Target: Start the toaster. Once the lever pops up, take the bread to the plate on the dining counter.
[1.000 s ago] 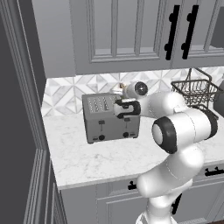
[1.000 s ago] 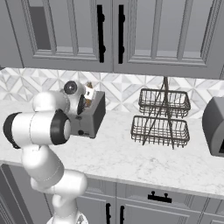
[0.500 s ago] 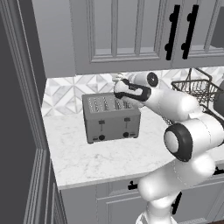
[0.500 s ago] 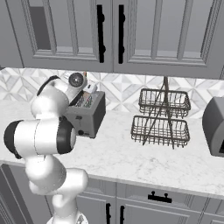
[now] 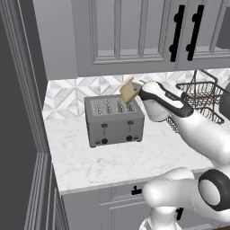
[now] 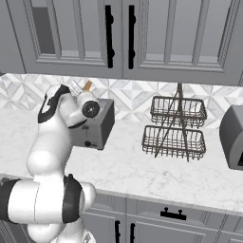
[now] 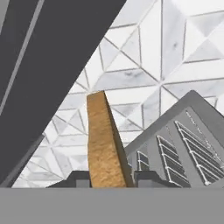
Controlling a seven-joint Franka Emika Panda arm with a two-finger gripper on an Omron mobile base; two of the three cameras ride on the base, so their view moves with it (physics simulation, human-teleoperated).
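Carrying well means keeping the gripper (image 7: 109, 183) pinching the bread (image 5: 129, 92) firmly, lifting clear of the toaster (image 5: 114, 120) before swinging away.

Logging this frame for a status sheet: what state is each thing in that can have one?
bread: lifted clear above the toaster, tilted, gripped
end effector: shut on the bread
toaster: upright on the marble worktop, top slots empty
levers: position unclear
upper cabinet doors: closed
wire basket rack: upright, looks empty
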